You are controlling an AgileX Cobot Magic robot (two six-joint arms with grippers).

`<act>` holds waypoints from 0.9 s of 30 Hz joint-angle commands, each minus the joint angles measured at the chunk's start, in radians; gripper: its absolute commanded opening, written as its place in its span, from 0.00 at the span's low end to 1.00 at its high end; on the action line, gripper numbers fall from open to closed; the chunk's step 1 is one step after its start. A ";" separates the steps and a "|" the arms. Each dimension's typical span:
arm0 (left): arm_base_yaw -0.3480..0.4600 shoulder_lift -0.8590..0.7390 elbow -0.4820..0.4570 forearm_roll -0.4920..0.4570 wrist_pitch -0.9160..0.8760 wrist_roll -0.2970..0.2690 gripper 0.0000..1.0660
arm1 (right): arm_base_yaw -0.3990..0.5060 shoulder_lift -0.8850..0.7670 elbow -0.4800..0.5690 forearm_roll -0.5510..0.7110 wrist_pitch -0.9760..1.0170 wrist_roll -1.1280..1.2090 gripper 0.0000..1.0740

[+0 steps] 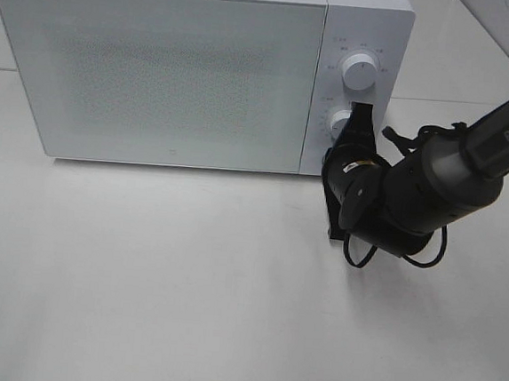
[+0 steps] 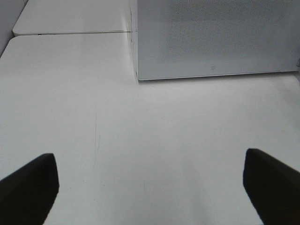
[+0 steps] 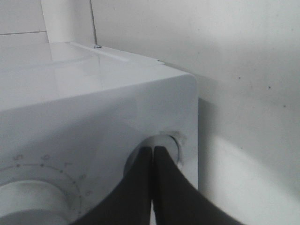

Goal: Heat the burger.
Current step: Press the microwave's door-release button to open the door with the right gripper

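Surface: a plain white tabletop (image 1: 182,309) carries the appliance; nothing else lies on the part in view.
Microwave: a white box-shaped oven (image 1: 158,66) with a frosted, speckled door that is shut and flush with the control panel.
Right arm: a black jointed arm (image 1: 433,188) reaches in to the control panel.
Right tool: (image 3: 153,152) jaws pressed together and empty, tips against the lower white round button (image 1: 338,122).
Left tool: (image 2: 150,185) spread wide, holding nothing, hanging above the bare surface in front of the door.
Upper dial: a white round knob (image 1: 360,72), untouched.
Burger: in none of the views; it may sit behind the shut door, but the frosted panel hides the cavity.
Step in hand: judged to be opening the microwave door.
Next move: pushing the lower button in with the closed jaws, to release the door.
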 commanded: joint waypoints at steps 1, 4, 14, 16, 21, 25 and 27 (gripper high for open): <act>0.002 -0.020 0.001 -0.002 -0.007 0.000 0.95 | -0.006 0.005 -0.029 -0.012 -0.051 -0.016 0.00; 0.002 -0.020 0.001 -0.002 -0.007 0.000 0.95 | -0.006 0.005 -0.041 -0.002 -0.061 -0.023 0.00; 0.002 -0.020 0.001 -0.002 -0.007 0.000 0.95 | -0.018 0.005 -0.047 0.000 -0.155 -0.023 0.00; 0.002 -0.020 0.001 -0.002 -0.007 0.000 0.95 | -0.018 0.011 -0.059 0.004 -0.170 -0.022 0.00; 0.002 -0.020 0.001 -0.001 -0.007 0.000 0.95 | -0.018 0.037 -0.124 -0.004 -0.229 -0.022 0.00; 0.002 -0.020 0.001 -0.001 -0.007 0.000 0.95 | -0.018 0.039 -0.139 -0.002 -0.234 -0.032 0.00; 0.002 -0.020 0.001 -0.001 -0.007 0.000 0.95 | -0.018 0.039 -0.139 -0.002 -0.234 -0.033 0.00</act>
